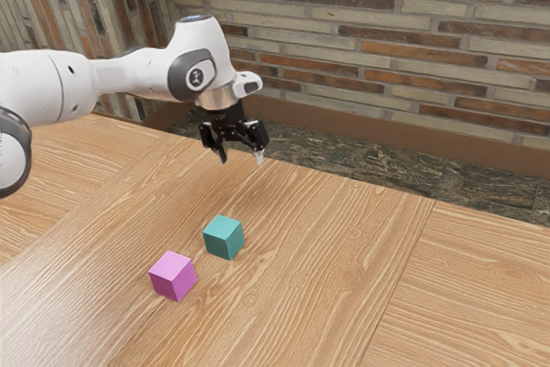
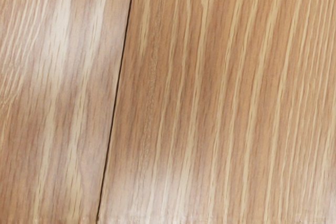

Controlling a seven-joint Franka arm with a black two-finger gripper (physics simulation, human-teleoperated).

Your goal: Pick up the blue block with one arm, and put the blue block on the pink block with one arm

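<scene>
Blue block (image 1: 223,237) flat on the tabletop (image 1: 344,255), well apart from the tool (image 1: 241,159), lower in the exterior view and nearer the camera. Pink block (image 1: 173,276) close beside it toward the exterior view's left, the two not touching. Tool raised above the tabletop, fingers pointing down and spread wide, gripping nothing; arm (image 1: 103,79) reaching in roughly level from the exterior view's left, wrist bent downward, with wood grain and one plank seam (image 2: 115,98) under the hand in the wrist view.
</scene>
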